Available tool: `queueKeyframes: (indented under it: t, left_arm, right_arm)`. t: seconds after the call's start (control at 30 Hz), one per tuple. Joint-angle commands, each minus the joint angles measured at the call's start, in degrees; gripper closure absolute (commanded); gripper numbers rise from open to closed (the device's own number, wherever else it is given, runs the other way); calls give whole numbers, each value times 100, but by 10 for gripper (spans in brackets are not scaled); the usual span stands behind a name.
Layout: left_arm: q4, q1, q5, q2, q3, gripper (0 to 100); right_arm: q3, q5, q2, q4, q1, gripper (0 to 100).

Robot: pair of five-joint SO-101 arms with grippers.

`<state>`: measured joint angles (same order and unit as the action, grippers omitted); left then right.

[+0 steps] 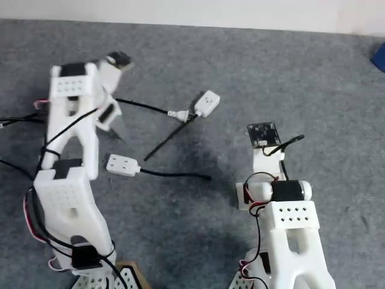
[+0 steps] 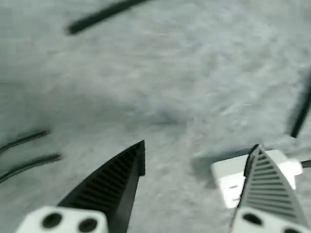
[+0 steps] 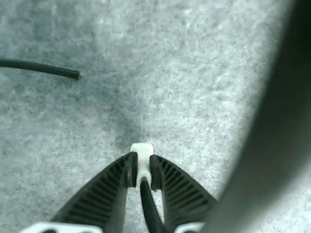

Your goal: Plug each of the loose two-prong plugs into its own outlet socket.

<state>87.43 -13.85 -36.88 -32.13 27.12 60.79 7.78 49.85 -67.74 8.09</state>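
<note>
A white outlet socket (image 1: 123, 165) lies near the left arm, its black cable running right. A second white socket (image 1: 207, 103) lies farther back, with a white plug (image 1: 175, 113) against its side; I cannot tell if the plug is seated. My left gripper (image 1: 114, 123) hovers open above the carpet. In the left wrist view the left gripper (image 2: 199, 153) is spread wide, and a white socket (image 2: 228, 177) lies partly behind one finger (image 2: 265, 184). My right gripper (image 3: 142, 167) is shut on a small white plug (image 3: 142, 154) with a black cord, held just above the carpet.
Grey carpet (image 1: 198, 229) covers the table. A loose black cable end (image 3: 73, 74) lies ahead of the right gripper. A thin black cable (image 1: 165, 141) runs diagonally between the sockets. The right arm's wrist housing (image 1: 263, 135) covers its gripper from above. A blue object (image 1: 379, 57) sits at the far right edge.
</note>
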Motion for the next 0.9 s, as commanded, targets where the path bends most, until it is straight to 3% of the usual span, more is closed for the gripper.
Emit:
queueKeyframes:
  t: [0.0,0.23,0.33,0.53,0.73,0.87]
  left_arm:
    - [545,-462,-44,-251,1033,675]
    - [571,-840,-88,-1349,1024,701]
    - [765,-840,-167,-1385,1024,752]
    - [1160,-840,-264,-998,927,754]
    - [1116,-734,-299,-66,-444,754]
    - [510,-312,-299,778,-1930,754]
  right_arm:
    - [-268,70,119,-22,4,992]
    - [-277,53,119,-57,136,992]
    - [-295,53,119,-136,136,992]
    - [-295,70,119,-127,127,992]
    - [-303,79,119,-136,127,992]
    - [-303,79,119,-136,136,992]
